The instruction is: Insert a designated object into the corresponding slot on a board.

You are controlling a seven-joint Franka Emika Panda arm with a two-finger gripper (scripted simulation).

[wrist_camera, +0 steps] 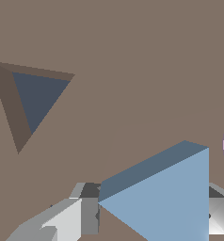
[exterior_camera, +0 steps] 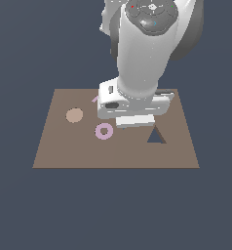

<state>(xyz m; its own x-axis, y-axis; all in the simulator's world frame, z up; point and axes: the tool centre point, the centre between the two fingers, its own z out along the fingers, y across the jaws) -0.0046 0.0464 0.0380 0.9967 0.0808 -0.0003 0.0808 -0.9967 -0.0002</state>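
From the exterior view, the glossy white arm fills the upper middle of the frame and hangs low over the board (exterior_camera: 79, 151), a flat, matte brown slab lying on a plain dark blue-grey floor. The gripper (exterior_camera: 134, 120) is mostly hidden under the arm's boxy white hand. In the wrist view its grey metallic fingers (wrist_camera: 88, 214) stand on either side of the light-blue triangle (wrist_camera: 168, 202), a thick, smooth, sharp-edged prism with a darker shaded side face. The fingers press its opposite sides, so the gripper is closed on the triangle and holds it above the board's surface.

The slot (exterior_camera: 156, 136) sits at centre right of the exterior view, a clean triangular cutout with brown inner walls and the dark floor showing through; the wrist view shows it apart from the held triangle (wrist_camera: 36, 96).

A pink ring (exterior_camera: 104, 131) lies flat just left of centre, and a smooth tan disc (exterior_camera: 74, 115) further left.
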